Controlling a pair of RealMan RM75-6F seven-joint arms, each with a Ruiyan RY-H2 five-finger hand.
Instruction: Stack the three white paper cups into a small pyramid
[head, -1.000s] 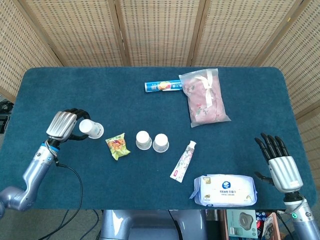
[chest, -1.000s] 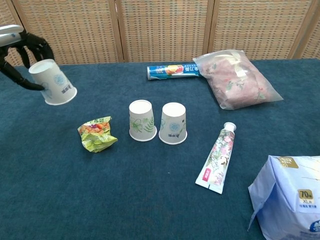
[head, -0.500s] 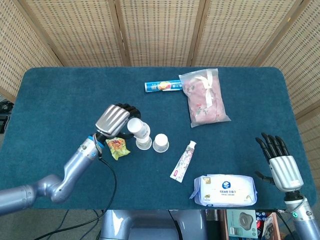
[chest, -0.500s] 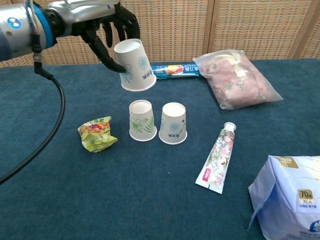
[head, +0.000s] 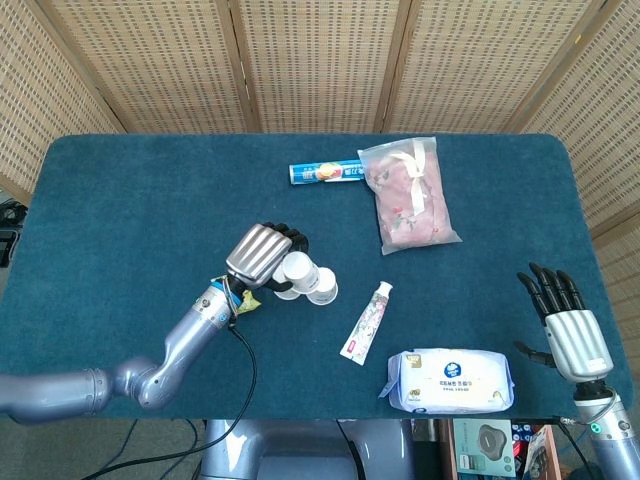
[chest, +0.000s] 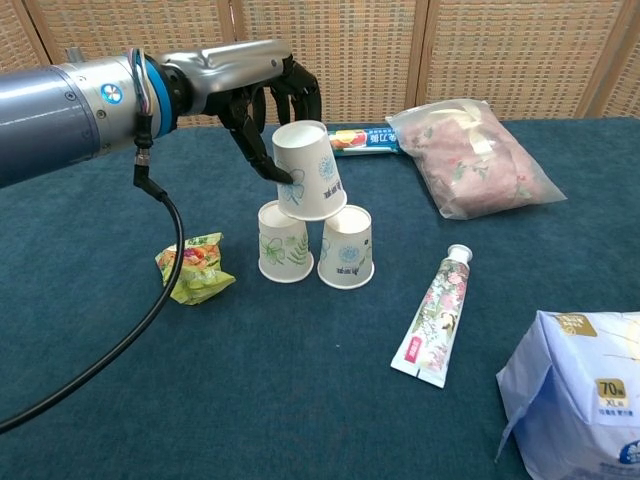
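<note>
While left hand grips top cup, tilted, mouth down, just above base cups; right hand idle, fingers spread, far off.

Two white paper cups with floral prints, a left one and a right one, were stood upside down, touching, at table centre. A third white paper cup, inverted and tilted, was held above them at 12 o'clock.
</note>
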